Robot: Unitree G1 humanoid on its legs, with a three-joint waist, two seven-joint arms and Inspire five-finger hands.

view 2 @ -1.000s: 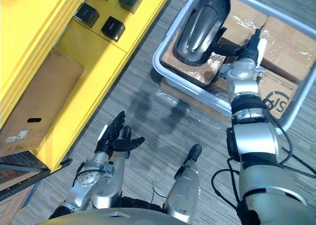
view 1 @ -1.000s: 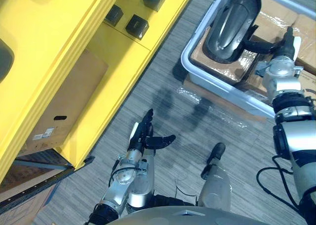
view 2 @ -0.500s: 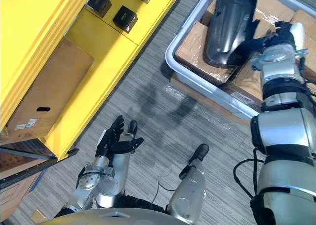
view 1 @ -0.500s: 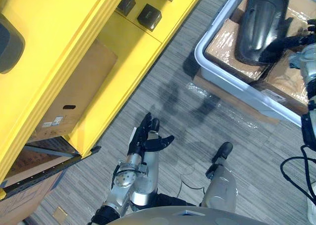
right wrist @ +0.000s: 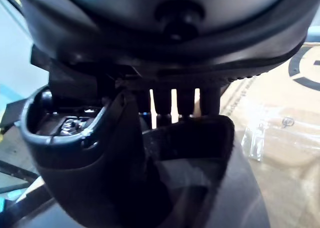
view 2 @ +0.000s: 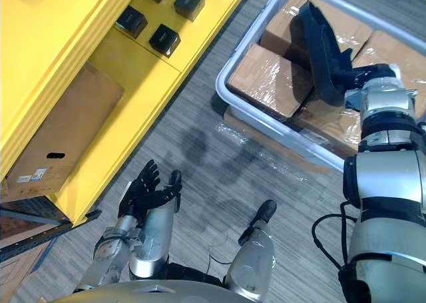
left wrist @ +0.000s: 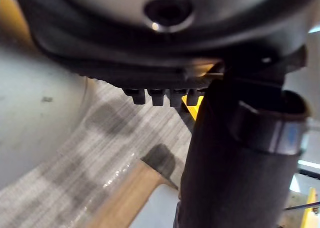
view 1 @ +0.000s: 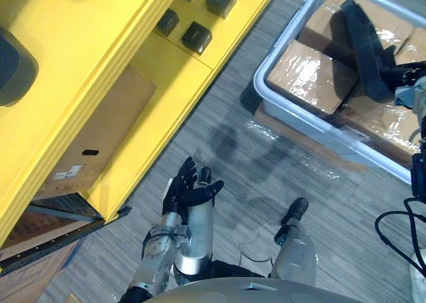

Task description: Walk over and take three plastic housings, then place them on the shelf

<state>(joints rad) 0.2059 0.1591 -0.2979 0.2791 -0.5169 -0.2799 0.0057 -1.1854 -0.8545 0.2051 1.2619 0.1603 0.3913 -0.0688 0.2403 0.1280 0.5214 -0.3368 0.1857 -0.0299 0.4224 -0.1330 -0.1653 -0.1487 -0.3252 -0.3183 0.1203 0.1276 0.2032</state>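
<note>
Housing [view 1: 363, 43] of dark plastic, long and curved, is tilted above a pale grey tub [view 1: 299, 110]. Its upper end is over the far part of the tub and its lower end is in the right hand [view 2: 370, 72]. The tub sits on a grey striped carpet floor [view 1: 226, 156] and is packed with cardboard boxes wrapped in clear film [view 1: 309, 76]. A strip of clear plastic film [view 1: 293, 150] lies on the carpet just beside the tub's near wall. Well apart from the tub, along the robot's left, runs a yellow shelf [view 1: 100, 63] with several small black boxes [view 1: 196, 36] set apart on its lower level. A plain cardboard box [view 1: 100, 143] is tucked beneath a level of the shelf. The right arm reaches out over the tub's near right corner. The right wrist view shows the fingers [right wrist: 175, 100] curled over the housing's edge with the thumb on the other side, so the hand is grasping it. The left hand [view 1: 186, 190] is held low over the carpet between shelf and tub, palm facing inward and fingers loosely spread, holding nothing.
</note>
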